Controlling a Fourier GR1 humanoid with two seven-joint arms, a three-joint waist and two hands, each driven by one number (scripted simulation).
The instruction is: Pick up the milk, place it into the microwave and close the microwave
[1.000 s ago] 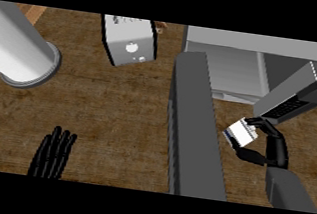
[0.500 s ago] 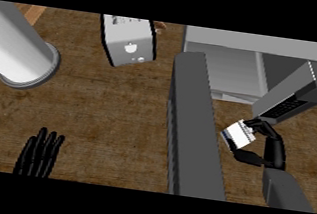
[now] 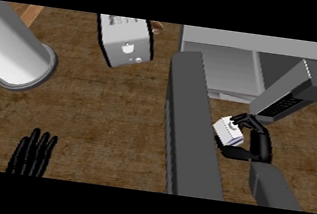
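Head view: milk [image 3: 228,130] sits clasped between right hand [image 3: 255,142] fingers [image 3: 247,122].

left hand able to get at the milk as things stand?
Probably not. The left hand rests open at the lower left; the open microwave door stands between it and the milk, which the right hand holds.

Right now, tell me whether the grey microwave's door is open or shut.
Open: the dark grey microwave door swings out toward the robot, baring the pale cavity of the grey microwave.
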